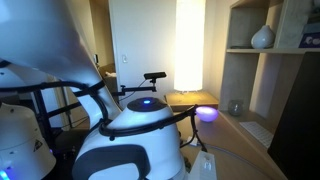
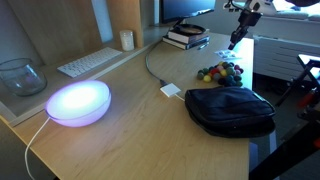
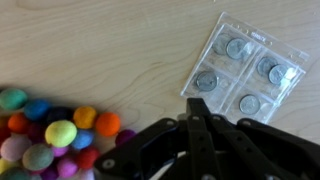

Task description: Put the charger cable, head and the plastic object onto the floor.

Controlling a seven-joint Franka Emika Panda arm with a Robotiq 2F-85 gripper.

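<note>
The clear plastic coin sleeve (image 3: 245,70), with round silver coins each in its own pocket, lies flat on the pale wooden tabletop (image 3: 100,40). I take it for the plastic object of the task. In the wrist view it sits at about one o'clock from the gripper (image 3: 197,128), near but apart from it. The gripper is pressed together and pinches nothing.

A heap of coloured felt balls (image 3: 45,135) lies at about eight o'clock from the gripper, clear of the sleeve.

The small white boxy charger head (image 2: 170,90) rests on the tabletop in an exterior view, with the thin dark grey charger cable (image 2: 153,65) running from it toward twelve o'clock. Both lie at about seven o'clock from the gripper (image 2: 236,40) and well apart from it. A black fabric pouch (image 2: 230,110) lies just beside the head, at its four o'clock. All the task's things are on the tabletop. The floor I cannot make out clearly.

Judgement: the step in hand is the approach to the sleeve. To do it well I would:
- spread the gripper before descending
- shift toward one o'clock
- line the fingers across a free edge, because the sleeve is thin and flat
- come down gently, so that the sleeve is not pushed away or the balls disturbed
</note>
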